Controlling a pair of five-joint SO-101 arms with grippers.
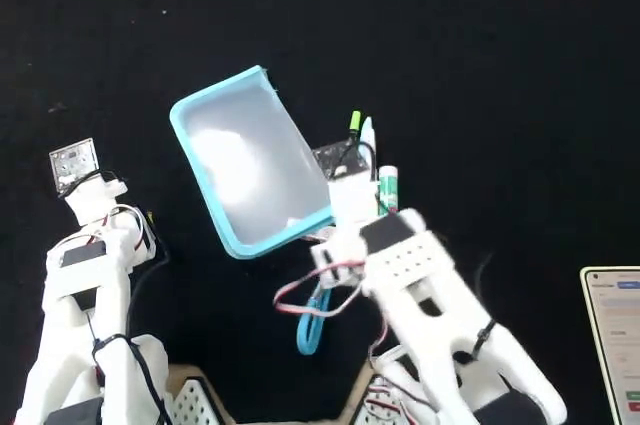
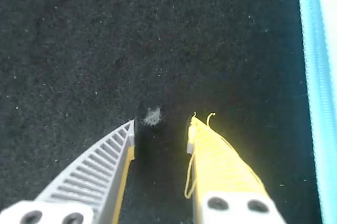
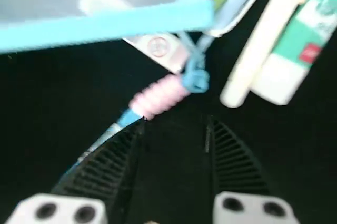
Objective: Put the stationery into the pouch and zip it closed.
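Note:
The translucent pouch (image 1: 250, 160) with blue trim lies open-side toward the right arm (image 1: 400, 265). A green pen (image 1: 354, 123), a white pen (image 1: 368, 135) and a green-and-white glue stick (image 1: 387, 188) lie side by side just right of the pouch. My right gripper (image 3: 175, 124) is open, low over the table. Just ahead of its fingertips are the pouch's pink-beaded zipper pull (image 3: 158, 97), the white pen (image 3: 263, 50) and the glue stick (image 3: 295, 50). My left gripper (image 2: 160, 126) is open over bare black cloth, with the pouch's blue edge (image 2: 316, 76) off to one side.
A blue strap loop (image 1: 309, 330) lies beside the right gripper, and wires run along the right arm. A tablet (image 1: 613, 335) sits at the table's right edge. The left arm (image 1: 90, 245) stands at the left, apart from the pouch. Black cloth covers the table.

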